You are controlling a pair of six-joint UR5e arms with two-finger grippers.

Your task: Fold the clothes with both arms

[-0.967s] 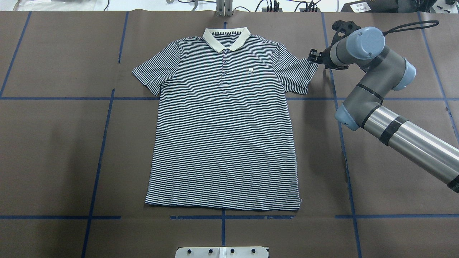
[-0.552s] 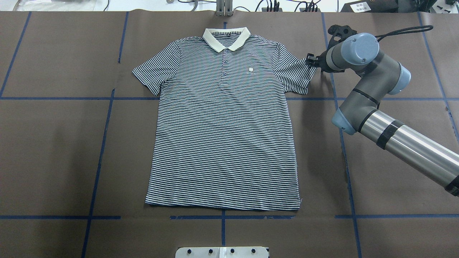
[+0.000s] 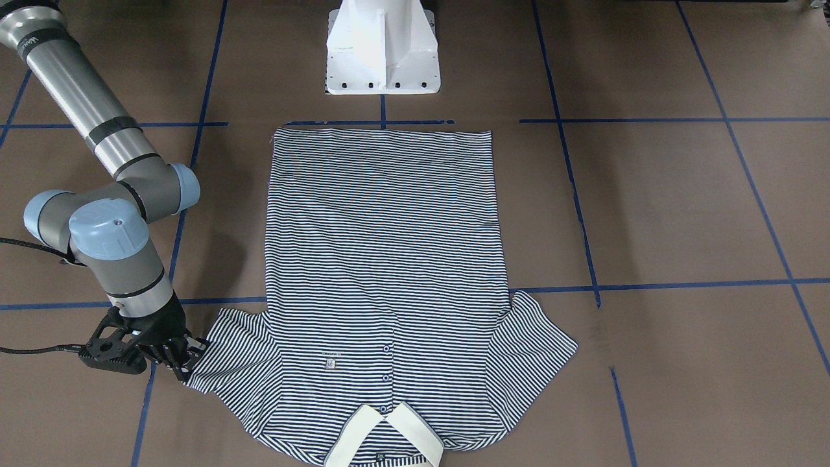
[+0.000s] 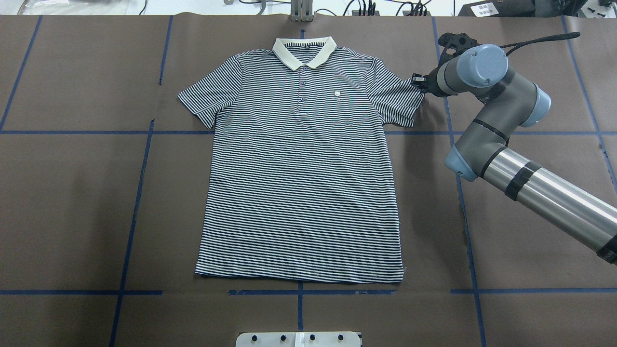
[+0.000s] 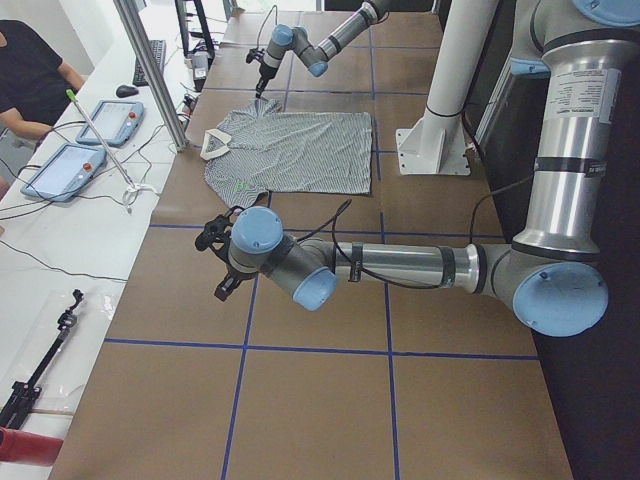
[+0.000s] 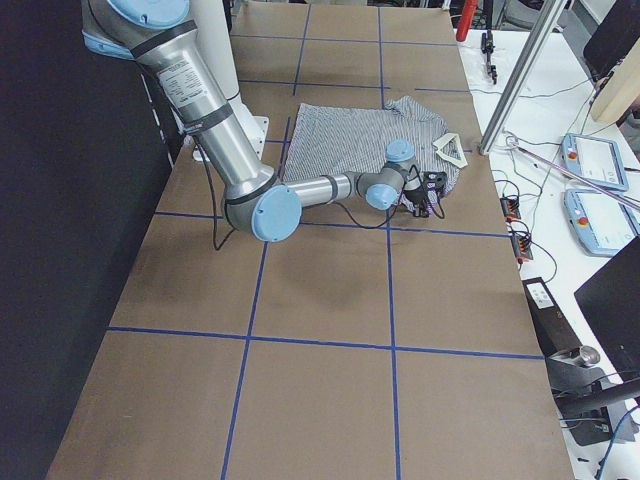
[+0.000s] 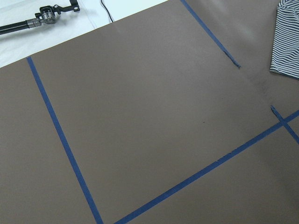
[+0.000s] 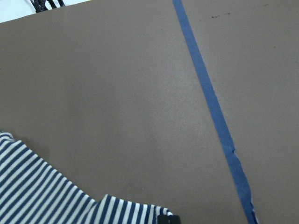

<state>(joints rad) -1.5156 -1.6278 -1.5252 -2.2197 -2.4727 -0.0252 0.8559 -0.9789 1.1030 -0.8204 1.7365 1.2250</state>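
The striped polo shirt (image 4: 299, 168) lies flat and face up on the brown table, with its cream collar (image 4: 304, 52) at the far edge. It also shows in the front view (image 3: 389, 259). My right gripper (image 4: 418, 82) is at the outer tip of the shirt's right-hand sleeve (image 4: 400, 101), low on the table. In the front view (image 3: 189, 355) its fingers look closed on the sleeve's corner. The right wrist view shows that sleeve corner (image 8: 131, 212) at the bottom edge. My left gripper (image 5: 218, 262) shows only in the exterior left view, above bare table and well away from the shirt. It is open.
The white pedestal base (image 3: 382, 48) stands at the near edge behind the shirt's hem. Blue tape lines (image 4: 140, 183) divide the brown table cover. A side bench with tablets (image 5: 65, 170) and cables runs past the collar end, with a person (image 5: 30, 75) there.
My right arm has barely moved, but the gripper has closed at the sleeve tip. The sleeve's outer edge has shifted slightly inward. The rest of the shirt has not moved.
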